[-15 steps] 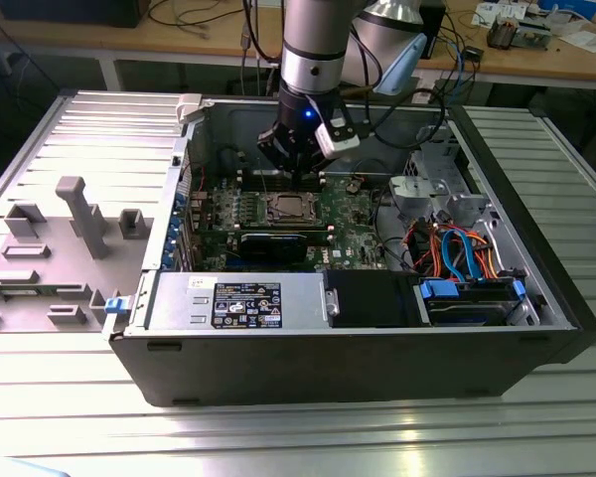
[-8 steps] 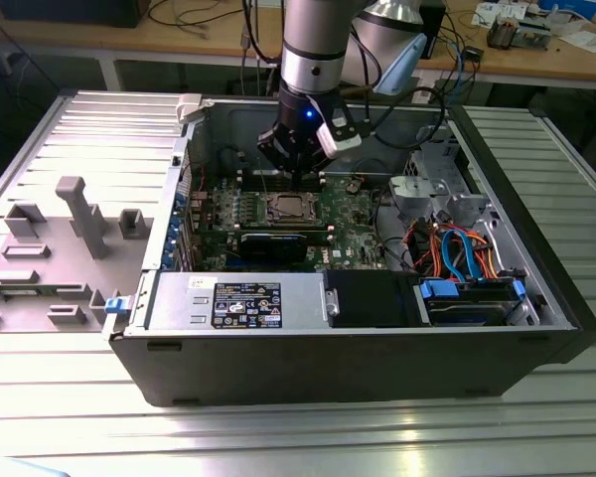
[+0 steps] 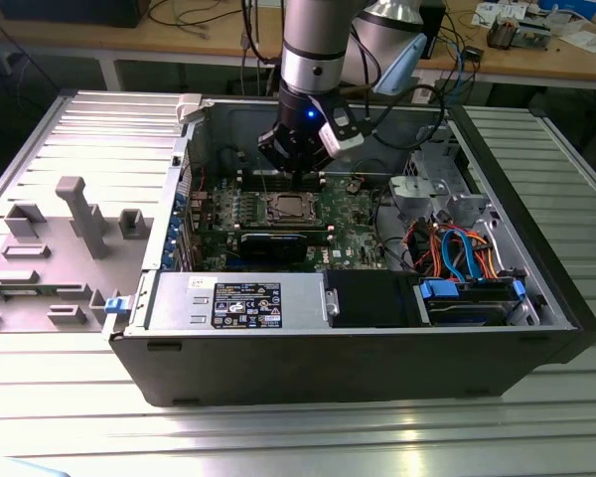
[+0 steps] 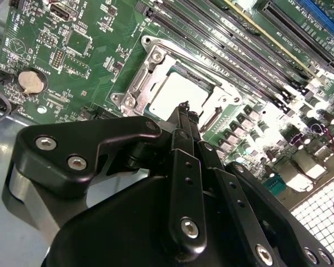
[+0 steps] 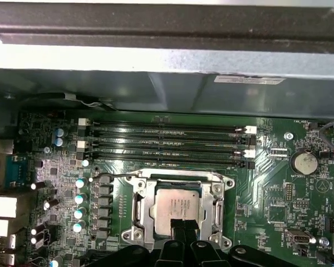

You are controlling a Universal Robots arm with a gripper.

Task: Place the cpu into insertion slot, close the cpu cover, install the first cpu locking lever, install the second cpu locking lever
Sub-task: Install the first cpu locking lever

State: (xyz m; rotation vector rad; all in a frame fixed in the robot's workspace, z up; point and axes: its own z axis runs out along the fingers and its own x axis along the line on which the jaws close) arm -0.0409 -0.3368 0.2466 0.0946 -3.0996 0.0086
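You see the cpu [image 5: 178, 204] as a small, flat, square chip with a silvery-grey metal top. It sits level inside the insertion slot [image 5: 132, 182], a square socket with a shiny metal rim set in the green circuit board [image 5: 267, 183]. The cpu cover [image 5: 217, 208], a thin silvery frame with a large square cut-out, appears to lie flat over the socket. It borders the chip's top on the sides you can see.

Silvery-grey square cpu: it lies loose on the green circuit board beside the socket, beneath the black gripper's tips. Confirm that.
One thing is wrong. The first wrist view shows the silvery-grey square cpu seated inside the metal-rimmed insertion slot, not loose beside it. It does lie beneath the black gripper, as stated.
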